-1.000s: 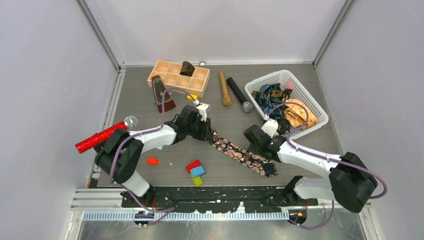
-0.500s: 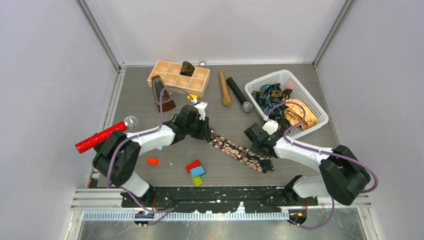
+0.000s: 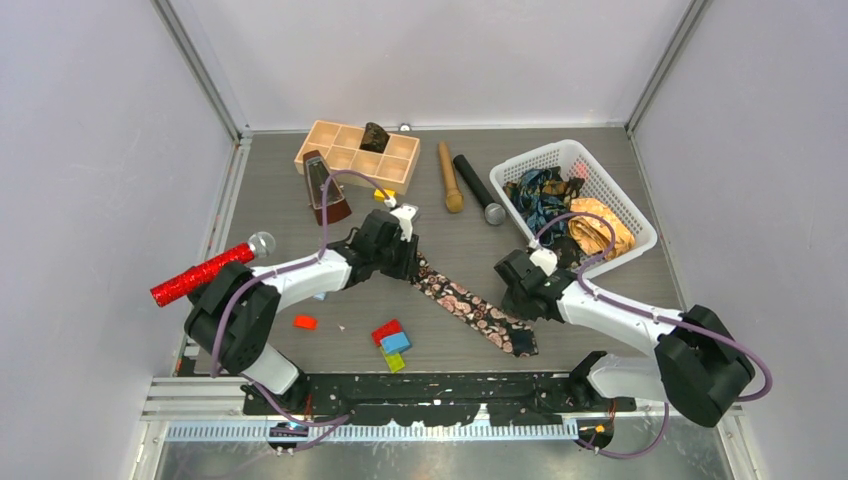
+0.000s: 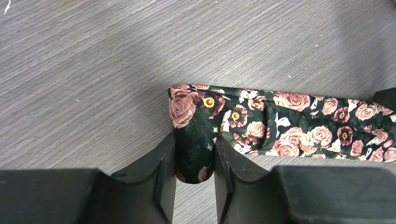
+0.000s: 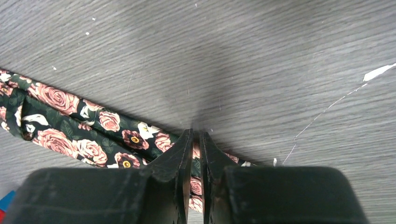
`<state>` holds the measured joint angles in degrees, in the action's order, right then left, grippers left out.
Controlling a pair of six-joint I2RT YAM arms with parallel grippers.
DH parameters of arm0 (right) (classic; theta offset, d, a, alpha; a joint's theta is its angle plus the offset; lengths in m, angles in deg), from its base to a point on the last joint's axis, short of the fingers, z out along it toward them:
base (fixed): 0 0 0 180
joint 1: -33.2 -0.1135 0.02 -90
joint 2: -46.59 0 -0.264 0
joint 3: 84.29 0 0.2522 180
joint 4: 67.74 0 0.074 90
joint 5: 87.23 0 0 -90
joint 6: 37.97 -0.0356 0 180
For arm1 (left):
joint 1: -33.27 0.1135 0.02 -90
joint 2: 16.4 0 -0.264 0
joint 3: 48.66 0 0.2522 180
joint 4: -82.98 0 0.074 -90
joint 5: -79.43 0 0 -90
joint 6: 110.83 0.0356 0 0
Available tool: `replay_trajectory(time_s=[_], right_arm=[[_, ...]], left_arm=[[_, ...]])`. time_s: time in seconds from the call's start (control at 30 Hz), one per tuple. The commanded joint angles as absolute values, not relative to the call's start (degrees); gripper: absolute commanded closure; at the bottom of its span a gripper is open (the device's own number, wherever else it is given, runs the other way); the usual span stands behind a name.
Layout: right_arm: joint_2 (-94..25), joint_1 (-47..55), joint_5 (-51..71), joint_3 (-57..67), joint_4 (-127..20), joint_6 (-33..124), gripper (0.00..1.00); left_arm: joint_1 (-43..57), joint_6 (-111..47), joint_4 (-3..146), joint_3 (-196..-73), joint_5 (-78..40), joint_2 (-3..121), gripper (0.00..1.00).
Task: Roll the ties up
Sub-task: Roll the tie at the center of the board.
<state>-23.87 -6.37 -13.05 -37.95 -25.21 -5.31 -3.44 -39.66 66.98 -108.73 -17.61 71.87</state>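
A black tie with pink roses point(image 3: 465, 300) lies diagonally on the table between my arms. My left gripper point(image 3: 410, 262) is shut on its folded narrow end; in the left wrist view the fold point(image 4: 195, 156) sits between the fingers point(image 4: 194, 140). My right gripper point(image 3: 522, 300) is shut low on the tie near its wide end, and fabric point(image 5: 60, 100) shows in the thin gap between its fingers point(image 5: 196, 134). A blue-teal tie point(image 3: 540, 192) and a golden-orange tie point(image 3: 598, 228) lie in the white basket point(image 3: 560, 150). A dark brown rolled tie point(image 3: 374, 136) sits in the wooden tray point(image 3: 345, 155).
A metronome point(image 3: 325, 188) stands behind my left arm. A red glittery microphone point(image 3: 200, 272) lies at the left edge. A gold-tan microphone point(image 3: 450, 177) and a black microphone point(image 3: 477, 187) lie at the back. Coloured blocks point(image 3: 392, 343) and a red piece point(image 3: 305, 322) lie near the front.
My right gripper has shifted and the tie's wide end has swung left and nearer, so the tie lies steeper. My left gripper has stayed in place on the narrow end.
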Motion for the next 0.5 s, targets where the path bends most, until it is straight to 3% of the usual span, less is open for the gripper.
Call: replay_trajectory(time_s=[0.0, 0.47], right_arm=[[-20.5, -6.7, -11.6, -38.4, -23.4, -6.4, 0.83], [-19.9, -6.7, -12.9, -39.3, -25.2, -6.7, 0.83]], left_arm=[[-4.6, -37.2, 65.4, -111.9, -14.9, 70.3, 0.72], [-13.2, -31.7, 61.2, -114.6, 0.5, 72.1, 0.75]])
